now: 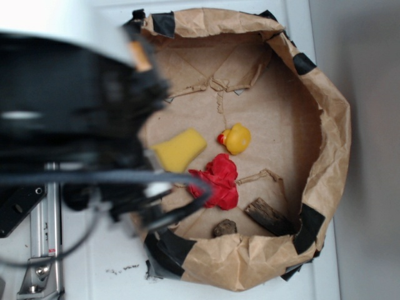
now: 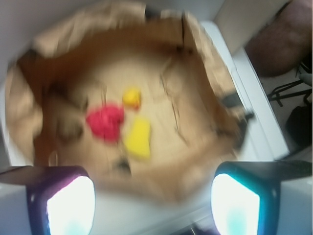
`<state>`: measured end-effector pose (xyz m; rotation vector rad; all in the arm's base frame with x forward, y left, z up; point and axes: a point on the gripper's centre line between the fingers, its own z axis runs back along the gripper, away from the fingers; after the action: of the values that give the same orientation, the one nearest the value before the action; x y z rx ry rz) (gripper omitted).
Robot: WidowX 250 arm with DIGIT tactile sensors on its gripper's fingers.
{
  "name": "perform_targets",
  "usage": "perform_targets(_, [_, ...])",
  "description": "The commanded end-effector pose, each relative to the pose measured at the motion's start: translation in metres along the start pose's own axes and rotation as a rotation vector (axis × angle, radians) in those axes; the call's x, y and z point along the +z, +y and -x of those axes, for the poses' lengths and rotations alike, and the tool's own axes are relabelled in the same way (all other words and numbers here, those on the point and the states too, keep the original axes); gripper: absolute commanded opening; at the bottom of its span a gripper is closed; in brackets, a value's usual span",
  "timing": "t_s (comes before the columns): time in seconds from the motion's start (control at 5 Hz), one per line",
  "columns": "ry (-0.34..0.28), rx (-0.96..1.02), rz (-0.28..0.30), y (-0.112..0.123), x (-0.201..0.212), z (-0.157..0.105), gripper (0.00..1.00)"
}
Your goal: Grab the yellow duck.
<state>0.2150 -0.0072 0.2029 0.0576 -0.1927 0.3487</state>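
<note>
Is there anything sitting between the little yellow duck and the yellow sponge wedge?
No. In the exterior view only bare brown paper separates the yellow duck from the sponge wedge. The red cloth lies off to the side, below that gap.

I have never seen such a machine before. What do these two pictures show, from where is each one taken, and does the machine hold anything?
The big dark blur in the exterior view is a robot arm, seen close and out of focus. The wrist view comes from a camera on the arm, looking down past its end effector; the two glowing pads at the bottom are its fingers. They stand wide apart and hold nothing.

Below is a crumpled brown paper tray with black tape on its rim. Inside lie a small glossy yellow rubber duck with a red beak, a flat yellow sponge wedge, a crumpled red cloth, and two brown wood-like pieces.
</note>
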Motion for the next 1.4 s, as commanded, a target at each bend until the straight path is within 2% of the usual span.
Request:
perform_targets(0.0, [-0.018, 0.237, 0.02, -0.001, -0.042, -0.045, 1.0])
perform_targets(0.6, [-0.018, 0.237, 0.02, -0.001, -0.042, -0.045, 1.0])
perform_targets(0.8, [-0.077, 0.287, 0.111, 0.004, -0.092, -0.044, 1.0])
perform_targets(1.0, [-0.134, 0.385, 0.111, -0.001, -0.121, -0.042, 1.0])
perform_targets(1.2, [-0.111, 0.368, 0.103, 0.001, -0.132, -0.037, 1.0])
